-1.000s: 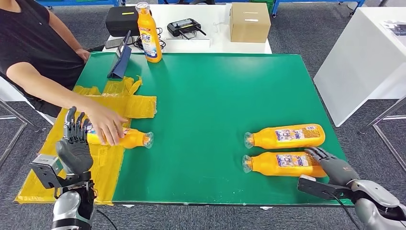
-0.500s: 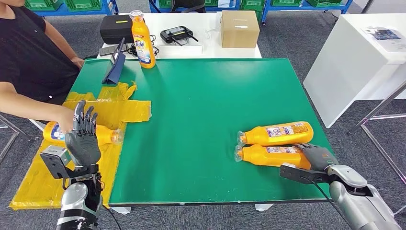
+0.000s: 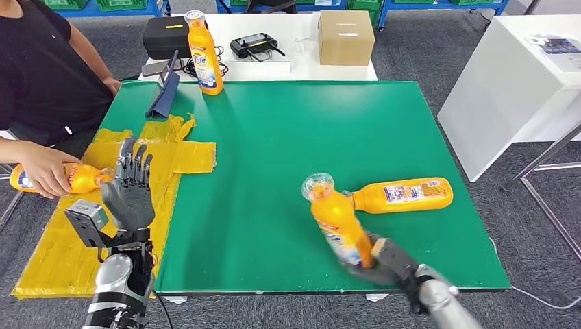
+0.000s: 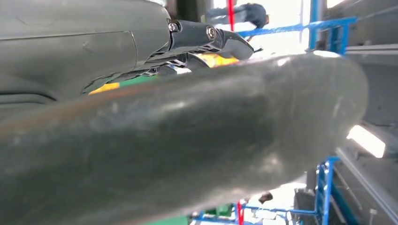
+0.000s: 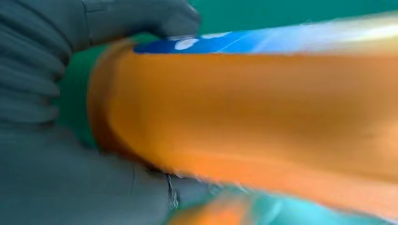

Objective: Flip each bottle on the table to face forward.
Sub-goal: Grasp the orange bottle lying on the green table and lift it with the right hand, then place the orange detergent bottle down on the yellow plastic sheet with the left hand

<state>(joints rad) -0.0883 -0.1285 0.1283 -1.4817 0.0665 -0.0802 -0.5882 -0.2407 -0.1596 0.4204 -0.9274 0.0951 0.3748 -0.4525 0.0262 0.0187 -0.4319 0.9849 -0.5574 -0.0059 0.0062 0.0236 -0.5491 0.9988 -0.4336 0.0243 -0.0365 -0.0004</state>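
– How many orange bottles are showing?
– Four: one standing (image 3: 204,55), one lying (image 3: 403,195), one tilting in a hand (image 3: 337,223), one a person is holding (image 3: 77,178).
– Boxes?
– One cardboard box (image 3: 346,37) is sitting there.

Glossy orange plastic on the lifted bottle (image 3: 337,223), matt green table mat (image 3: 288,130), crinkly yellow plastic sheeting (image 3: 65,257) at nine o'clock, plain brown cardboard box (image 3: 346,36).
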